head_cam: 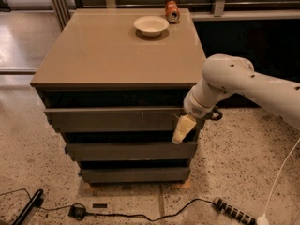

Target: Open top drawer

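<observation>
Now | jaws at top drawer right end, partly hidden | gap: cannot tell

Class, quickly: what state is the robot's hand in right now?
Hand: at right end of the top drawer; open or closed cannot be told.

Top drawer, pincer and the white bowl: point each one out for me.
top drawer [112,119], camera view, middle of its flat front.
pincer [182,131], camera view, pale tip at the drawer's right end.
white bowl [151,24], camera view, its bare inside.
</observation>
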